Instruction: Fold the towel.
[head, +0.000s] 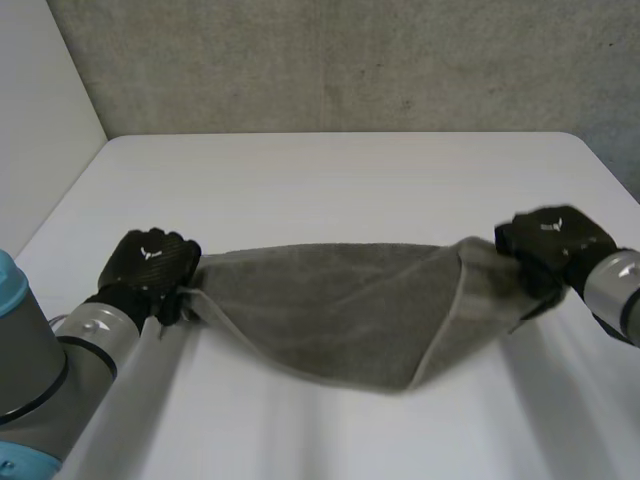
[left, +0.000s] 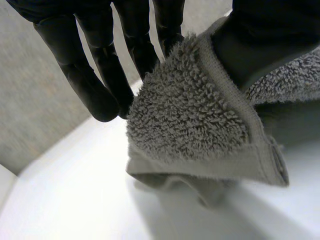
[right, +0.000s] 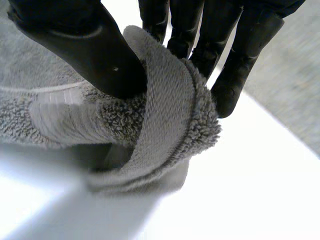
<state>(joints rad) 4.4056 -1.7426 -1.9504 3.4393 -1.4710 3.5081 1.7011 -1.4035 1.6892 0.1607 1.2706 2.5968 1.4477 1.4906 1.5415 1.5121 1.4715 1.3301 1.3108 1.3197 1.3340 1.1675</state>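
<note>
At the left end of the towel (head: 340, 310), the left hand (head: 150, 262) pinches a corner of the cloth between its thumb (left: 270, 30) and its nearly straight fingers (left: 100, 75), with the looped pile and the flat hem bunched between them. At the towel's other end, the right hand (head: 545, 240) has a like hold: its thumb presses a rolled fold of the edge against the fingers behind it. Between the two hands the grey towel is stretched out and sags in the middle, and one layer is turned over so a pale hem line runs slantwise near the right end. Under the towel lies the white tabletop (head: 330, 180); whether the sagging middle touches it, I cannot tell.
</note>
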